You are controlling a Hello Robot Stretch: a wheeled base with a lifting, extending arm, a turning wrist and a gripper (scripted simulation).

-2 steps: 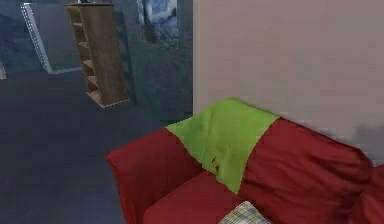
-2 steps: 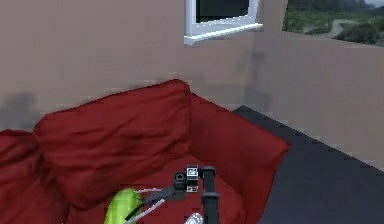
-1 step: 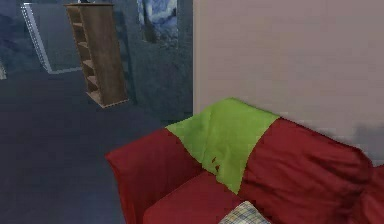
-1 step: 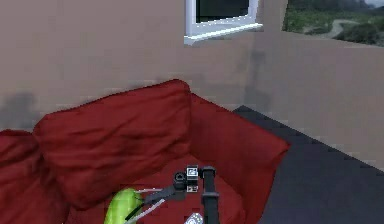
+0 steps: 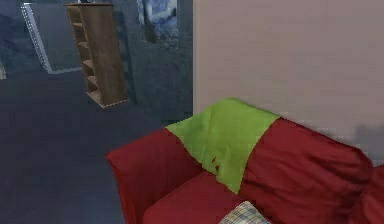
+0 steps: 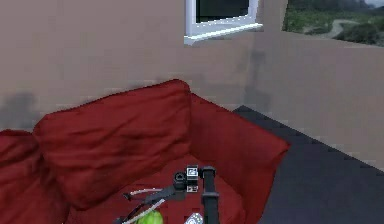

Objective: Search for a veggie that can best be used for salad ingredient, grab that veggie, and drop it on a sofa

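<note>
A red sofa (image 6: 120,135) spans the arm side view's left and middle, and the same kind of red sofa (image 5: 300,175) sits low in the forward view's right. The dark arm (image 6: 213,200) rises from the bottom edge over the seat. Left of its white squares, the gripper (image 6: 130,205) reaches out with two thin fingers. A yellow-green rounded blob (image 6: 150,214) lies at the fingers, with the red seat right behind it. I cannot tell whether the gripper holds it or it rests on the seat.
A green blanket (image 5: 225,135) drapes over the sofa back, and a patterned cushion (image 5: 243,213) lies on the seat. A wooden bookshelf (image 5: 98,55) stands against the far wall. A window (image 6: 222,18) and a landscape picture (image 6: 335,20) hang above the sofa. Dark floor (image 6: 330,180) lies right of the sofa.
</note>
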